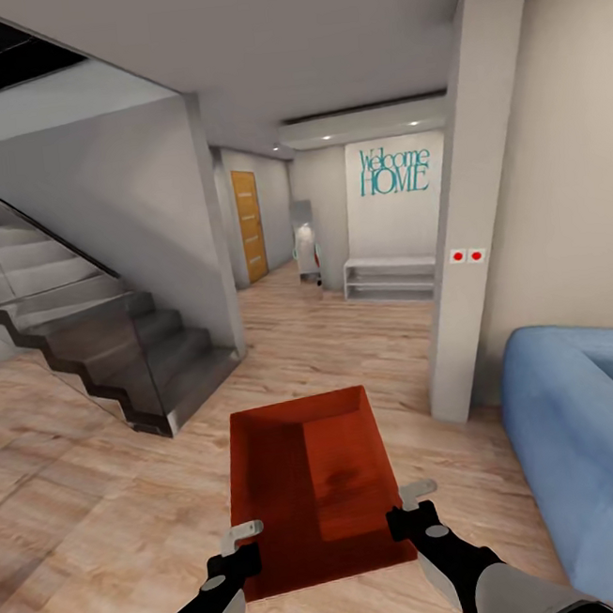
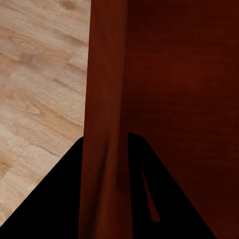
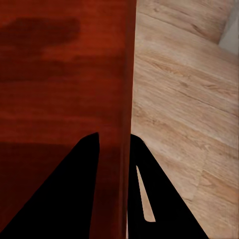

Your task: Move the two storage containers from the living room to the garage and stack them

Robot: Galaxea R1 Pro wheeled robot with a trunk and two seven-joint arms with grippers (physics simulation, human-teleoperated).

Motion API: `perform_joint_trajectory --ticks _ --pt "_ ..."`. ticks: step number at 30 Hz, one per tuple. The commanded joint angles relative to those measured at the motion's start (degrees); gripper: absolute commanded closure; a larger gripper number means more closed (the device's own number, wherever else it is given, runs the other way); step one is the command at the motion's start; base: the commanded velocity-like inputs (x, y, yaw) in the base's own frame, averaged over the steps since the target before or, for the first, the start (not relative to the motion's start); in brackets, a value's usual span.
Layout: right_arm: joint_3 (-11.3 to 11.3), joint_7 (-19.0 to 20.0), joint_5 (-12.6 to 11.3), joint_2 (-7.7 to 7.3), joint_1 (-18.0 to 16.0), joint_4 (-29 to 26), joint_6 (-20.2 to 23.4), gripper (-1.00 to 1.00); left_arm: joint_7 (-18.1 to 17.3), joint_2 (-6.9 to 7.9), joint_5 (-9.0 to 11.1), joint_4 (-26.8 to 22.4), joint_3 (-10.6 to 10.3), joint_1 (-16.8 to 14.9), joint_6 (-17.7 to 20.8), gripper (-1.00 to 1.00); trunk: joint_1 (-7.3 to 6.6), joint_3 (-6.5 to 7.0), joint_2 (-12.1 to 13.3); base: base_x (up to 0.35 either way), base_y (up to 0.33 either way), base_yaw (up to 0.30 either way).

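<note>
- Left gripper [image 1: 241, 537] clamped over the storage container [image 1: 311, 481] left wall.
- Right gripper [image 1: 414, 503] pinching its right wall.
- Container between both, above wood floor [image 1: 100, 498].

Staircase [image 1: 113, 355], blue sofa [image 1: 595, 446], white bench [image 1: 390, 277]

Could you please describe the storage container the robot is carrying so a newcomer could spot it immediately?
Past the staircase, over the wood-plank floor, it hangs between the left gripper and right gripper. The storage container is the red-orange open-top bin.
</note>
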Motion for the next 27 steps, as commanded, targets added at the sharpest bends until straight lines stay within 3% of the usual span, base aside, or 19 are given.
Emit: perform_joint_trajectory --ticks 1,27 --pt "-2.1 0.0 -4.0 0.32 -0.1 -0.7 -4.8 1.0 1.8 -0.01 0.7 0.2 3.7 0.0 -0.3 1.0 0.05 -0.09 -0.1 0.322 0.0 0.023" --pt "-2.0 0.1 -4.0 0.32 -0.1 -0.7 -4.7 1.0 1.8 -0.01 0.7 0.2 3.7 0.0 -0.3 1.0 0.05 -0.08 -0.1 0.322 0.0 0.002"
